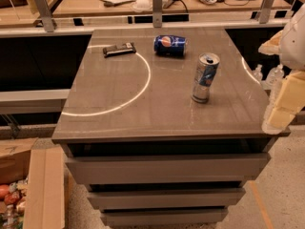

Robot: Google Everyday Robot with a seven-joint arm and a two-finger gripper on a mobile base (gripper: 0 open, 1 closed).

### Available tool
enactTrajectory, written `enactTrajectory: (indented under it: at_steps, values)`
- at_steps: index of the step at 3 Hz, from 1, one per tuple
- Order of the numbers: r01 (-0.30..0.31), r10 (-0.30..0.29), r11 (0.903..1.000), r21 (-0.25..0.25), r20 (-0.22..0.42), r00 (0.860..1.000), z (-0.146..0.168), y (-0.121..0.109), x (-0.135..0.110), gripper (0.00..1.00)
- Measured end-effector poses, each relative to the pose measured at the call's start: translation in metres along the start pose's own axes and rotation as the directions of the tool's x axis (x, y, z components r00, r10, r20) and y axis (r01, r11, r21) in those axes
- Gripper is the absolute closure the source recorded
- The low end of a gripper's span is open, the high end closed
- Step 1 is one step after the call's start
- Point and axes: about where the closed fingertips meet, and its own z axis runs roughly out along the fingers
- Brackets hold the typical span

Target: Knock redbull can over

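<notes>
The redbull can (205, 78), slim and silver with blue panels, stands on the grey table (119, 104) right of its middle, its top leaning slightly to the right. My gripper (280, 113), cream-coloured under a white arm, hangs at the table's right edge. It is to the right of the can and a little nearer the front, clearly apart from it and holding nothing that I can see.
A blue Pepsi can (169, 45) lies on its side at the back of the table. A dark flat bar (119, 49) lies to its left. Water bottles (274, 75) stand beyond the right edge. A cardboard box (28, 185) sits on the floor at lower left.
</notes>
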Motion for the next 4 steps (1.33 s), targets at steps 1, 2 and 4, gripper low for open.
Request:
enactTrajectory:
  at_steps: [1, 2, 4]
  values:
    - [0.0, 0.0, 1.0, 0.0, 0.0, 1.0, 0.0, 0.0, 0.0, 0.0]
    - [-0.009, 0.008, 0.9997, 0.023, 0.032, 0.999, -0.002, -0.003, 0.0, 0.0]
    - [-0.157, 0.099, 0.9742, 0.162, 0.318, 0.943, 0.012, -0.028, 0.032, 0.0]
